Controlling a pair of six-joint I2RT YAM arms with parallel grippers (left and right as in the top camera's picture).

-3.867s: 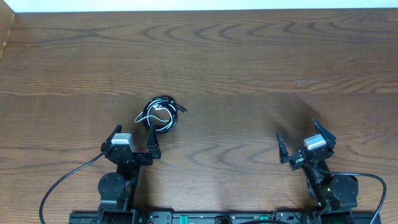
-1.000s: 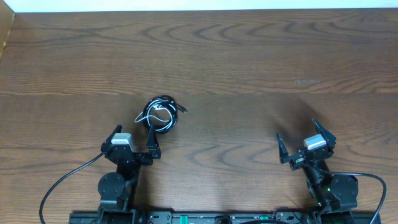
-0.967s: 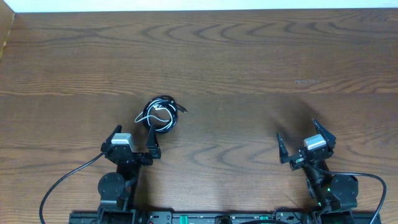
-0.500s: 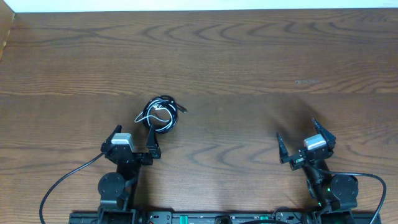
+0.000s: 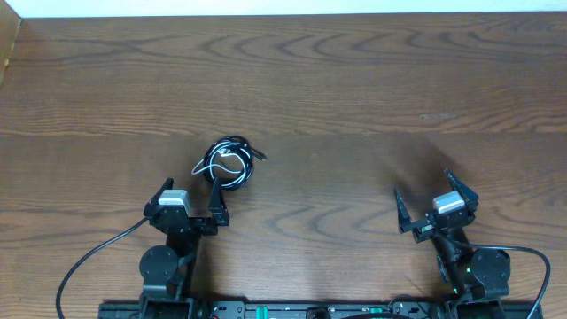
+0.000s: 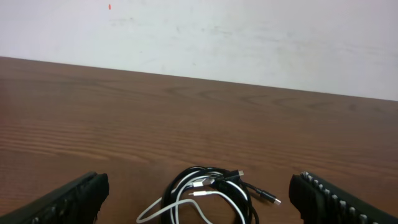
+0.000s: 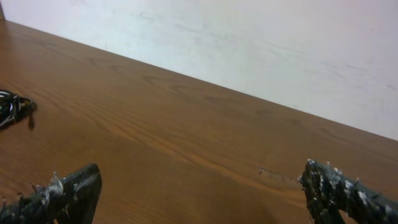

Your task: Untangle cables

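The cables (image 5: 229, 165) lie in one small bunch on the wooden table, left of centre: black cords looped with one white cord through them. In the left wrist view the cables (image 6: 208, 196) lie just ahead, between my spread fingers, with small plug ends pointing right. My left gripper (image 5: 190, 196) is open and empty, just in front of the bunch. My right gripper (image 5: 423, 193) is open and empty at the right front of the table, far from the bunch. In the right wrist view the cables (image 7: 13, 107) show only at the left edge.
The brown wooden table (image 5: 354, 97) stretches back to a white wall (image 6: 249, 37). Thick black wires (image 5: 89, 261) run from the arm bases along the front edge. A faint scuff (image 5: 436, 116) marks the wood at the right.
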